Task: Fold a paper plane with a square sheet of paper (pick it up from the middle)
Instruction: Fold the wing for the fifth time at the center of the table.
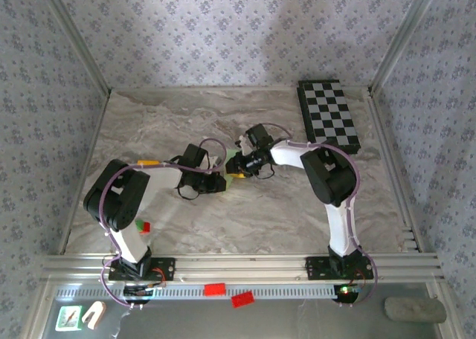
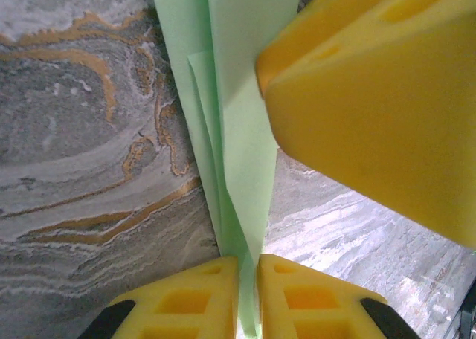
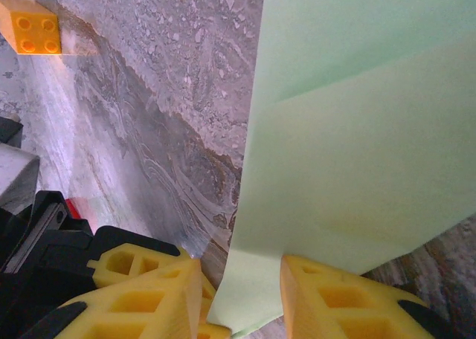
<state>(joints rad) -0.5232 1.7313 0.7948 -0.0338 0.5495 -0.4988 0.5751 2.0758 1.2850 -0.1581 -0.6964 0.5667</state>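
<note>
The left pincer (image 2: 248,261) is shut tight on the sheet of paper (image 2: 238,94). Its two yellow fingertips press together, with a thin light-green edge caught between them. From that grip the folded sheet runs straight ahead, away from the pincer. It stands nearly on edge above the marbled desk (image 2: 82,131), and a narrow inner flap shows on its left side. Ahead and to the right, a big yellow finger (image 2: 372,108) of the right pincer lies against the sheet's right face.

In its own wrist view, the right pincer (image 3: 242,268) stands narrowly parted. The near edge of the sheet (image 3: 357,131) sits in the gap and lies against the right-hand fingertip (image 3: 335,302). The broad green face, crossed by a slanting fold line, spreads ahead and to the right of this pincer. Far ahead to the left, an orange block (image 3: 30,27) rests on the desk.

From above, the left pincer (image 1: 219,181) and the right pincer (image 1: 239,166) meet tip to tip with a sliver of green paper (image 1: 233,163) between them. A checkered board (image 1: 329,114) lies well beyond the right pincer.
</note>
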